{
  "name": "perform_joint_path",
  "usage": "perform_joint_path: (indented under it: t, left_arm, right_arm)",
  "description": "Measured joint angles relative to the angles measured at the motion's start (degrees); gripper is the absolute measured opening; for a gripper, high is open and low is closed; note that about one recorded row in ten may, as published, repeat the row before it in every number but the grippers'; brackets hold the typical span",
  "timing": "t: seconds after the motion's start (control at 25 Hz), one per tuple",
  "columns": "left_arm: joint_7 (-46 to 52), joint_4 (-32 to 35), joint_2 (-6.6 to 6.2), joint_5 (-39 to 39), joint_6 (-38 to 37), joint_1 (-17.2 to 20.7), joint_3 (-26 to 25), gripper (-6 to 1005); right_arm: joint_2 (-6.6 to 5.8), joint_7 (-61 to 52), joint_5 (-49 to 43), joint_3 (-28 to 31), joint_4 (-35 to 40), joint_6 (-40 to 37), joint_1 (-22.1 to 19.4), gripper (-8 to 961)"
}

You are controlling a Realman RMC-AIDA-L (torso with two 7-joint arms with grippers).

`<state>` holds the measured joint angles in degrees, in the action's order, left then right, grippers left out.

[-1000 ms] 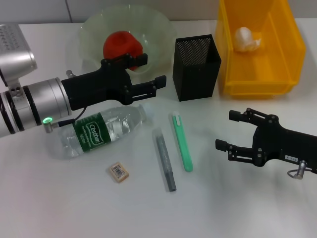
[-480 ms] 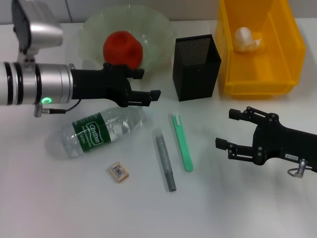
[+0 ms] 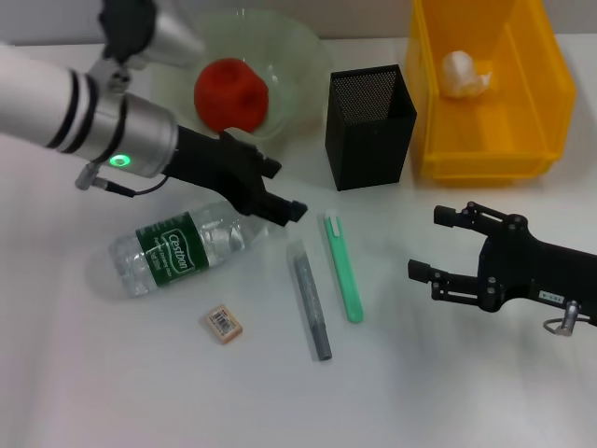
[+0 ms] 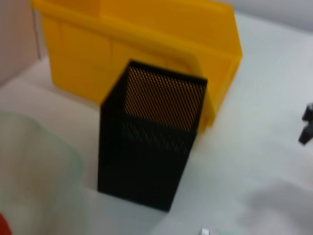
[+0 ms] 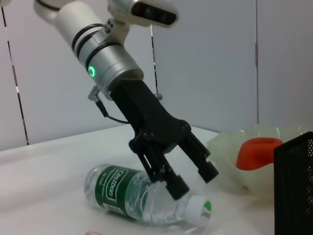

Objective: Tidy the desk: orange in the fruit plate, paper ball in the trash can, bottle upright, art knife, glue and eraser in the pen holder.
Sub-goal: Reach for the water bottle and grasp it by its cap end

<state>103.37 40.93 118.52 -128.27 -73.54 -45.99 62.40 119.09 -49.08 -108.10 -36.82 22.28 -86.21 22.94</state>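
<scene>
A: Left side?
B: Left gripper (image 3: 276,190) hangs with fingers spread above the neck of the bottle (image 3: 187,246), which lies on its side on the table (image 3: 112,373).
A: Right?
B: Right gripper (image 3: 446,245) rests spread, holding nothing.

A red-orange orange (image 3: 231,94) is showing in the pale green plate (image 3: 303,56). The clear bottle (image 3: 187,246) is wearing a green label with white lettering. The holder (image 3: 370,126) is showing black mesh, the bin (image 3: 536,93) yellow, the knife (image 3: 343,269) mint green, the glue (image 3: 310,301) grey, the eraser (image 3: 224,323) tan, and the bench (image 3: 112,392) white.
</scene>
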Motion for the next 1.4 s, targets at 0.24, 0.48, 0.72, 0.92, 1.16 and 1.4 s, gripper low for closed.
perform_joint_path:
  t: [0.24, 0.48, 0.72, 0.92, 1.16, 1.4]
  left_arm:
    - [3.7, 0.5, 0.06, -3.6, 0.0, -1.9, 2.8, 648]
    - [11.6, 1.1, 0.38, -10.1, 2.3, -6.0, 9.5, 646]
    - [15.8, 1.2, 0.52, -14.7, 3.3, -7.6, 14.5, 644]
    - [17.2, 1.3, 0.6, -16.1, 3.0, -8.6, 15.9, 642]
    - [17.9, 1.1, 0.67, -16.1, 3.1, -9.1, 17.9, 639]
    - [17.9, 1.0, 0.68, -16.0, 3.4, -9.0, 17.9, 637]
  right_arm:
    - [0.0, 0.0, 0.0, 0.0, 0.0, 0.0, 0.0, 835]
    - [0.05, -0.1, 0.0, 0.0, -0.1, 0.0, 0.0, 835]
    - [0.09, -0.1, 0.1, 0.0, -0.1, 0.0, 0.1, 835]
    - [0.09, -0.1, 0.1, 0.0, -0.1, -0.1, 0.0, 835]
    - [0.09, -0.1, 0.1, 0.0, -0.1, -0.1, 0.0, 835]
    - [0.11, -0.1, 0.1, -0.1, -0.1, -0.1, 0.0, 834]
